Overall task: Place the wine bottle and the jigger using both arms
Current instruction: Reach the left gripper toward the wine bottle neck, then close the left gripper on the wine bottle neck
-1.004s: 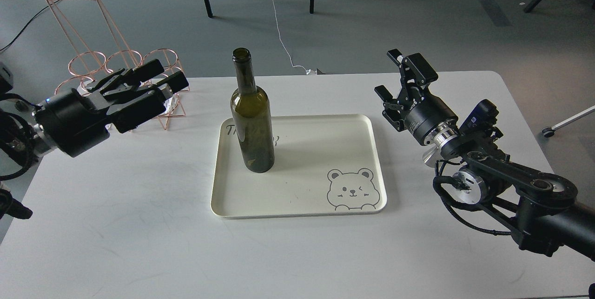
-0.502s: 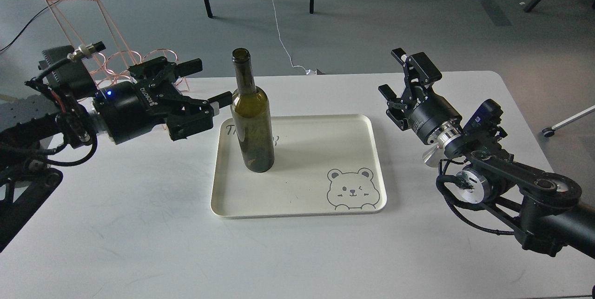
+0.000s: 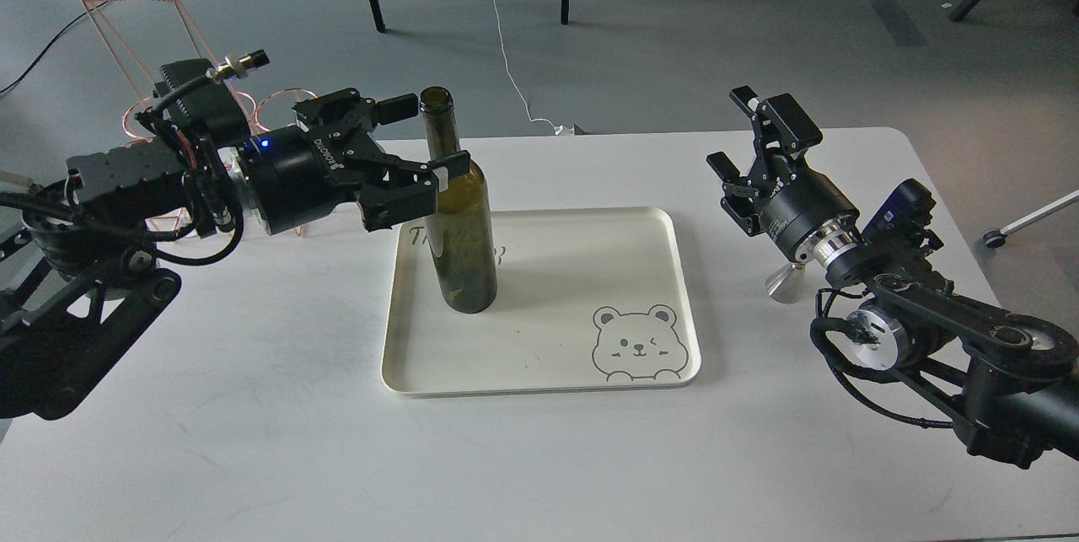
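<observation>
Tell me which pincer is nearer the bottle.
Left. The left pincer is open, with its fingers on either side of the bottle at the neck and shoulder. The right pincer is open too, well off to the bottle's right, beyond the tray.

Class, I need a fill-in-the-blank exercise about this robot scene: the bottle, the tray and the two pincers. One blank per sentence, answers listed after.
1. The wine bottle stands upright on the cream ____.
2. The left pincer is open, its fingers on either side of the bottle's ____.
3. The tray carries a drawing of a ____ in one corner.
4. The right pincer holds ____.

Answers: tray; neck; bear; nothing
</observation>
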